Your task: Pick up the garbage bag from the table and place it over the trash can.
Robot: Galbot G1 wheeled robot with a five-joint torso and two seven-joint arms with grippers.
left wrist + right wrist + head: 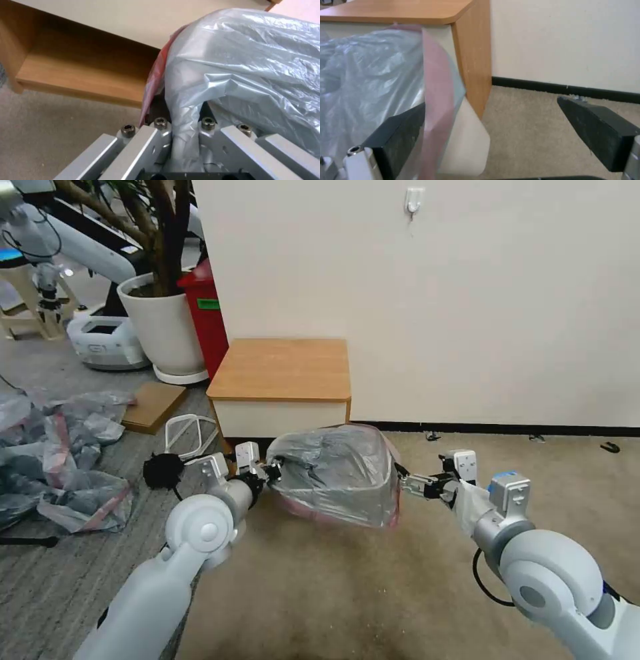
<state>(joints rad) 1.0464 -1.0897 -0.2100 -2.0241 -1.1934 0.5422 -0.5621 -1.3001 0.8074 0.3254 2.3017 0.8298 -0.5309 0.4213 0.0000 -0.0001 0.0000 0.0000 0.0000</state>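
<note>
While the garbage bag point(337, 473) drapes over the trash can point(466, 140) before the table point(280, 370), the left hand point(273, 471) pinches its plastic; the right hand point(404, 481) stands spread at its pink rim.

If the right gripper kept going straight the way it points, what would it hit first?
Probably the garbage bag over the trash can; the right gripper points at that side with jaws open, one already against the plastic.
</note>
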